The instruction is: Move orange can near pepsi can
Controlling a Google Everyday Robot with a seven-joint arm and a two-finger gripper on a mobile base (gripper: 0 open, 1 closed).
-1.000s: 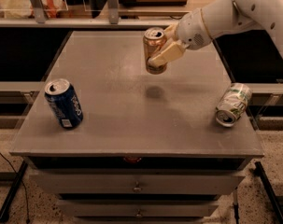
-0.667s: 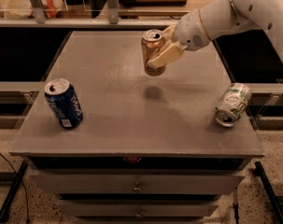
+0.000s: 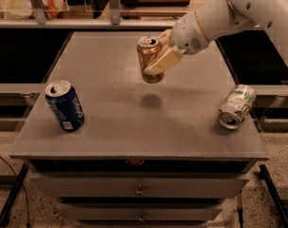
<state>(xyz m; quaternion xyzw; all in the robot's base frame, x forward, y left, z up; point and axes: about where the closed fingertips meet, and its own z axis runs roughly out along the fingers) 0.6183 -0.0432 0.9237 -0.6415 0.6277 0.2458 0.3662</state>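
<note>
Upper centre: end effector (image 3: 153, 64) pinching the orange can (image 3: 145, 51), one pale finger (image 3: 163, 61) laid across the can's side. Held clear of the desk (image 3: 134, 132), tilted slightly, silver top uppermost. Dark shadow (image 3: 151, 100) on the surface directly below. Carried on a white arm (image 3: 219, 18) entering from the upper right.

Left front of the desk, well apart from the orange can: pepsi can (image 3: 65, 106), standing on its base.

Near the right edge: green-and-white can (image 3: 237, 106), lying on its side, top end toward the front.

Under the desk top: drawers (image 3: 140, 190).
</note>
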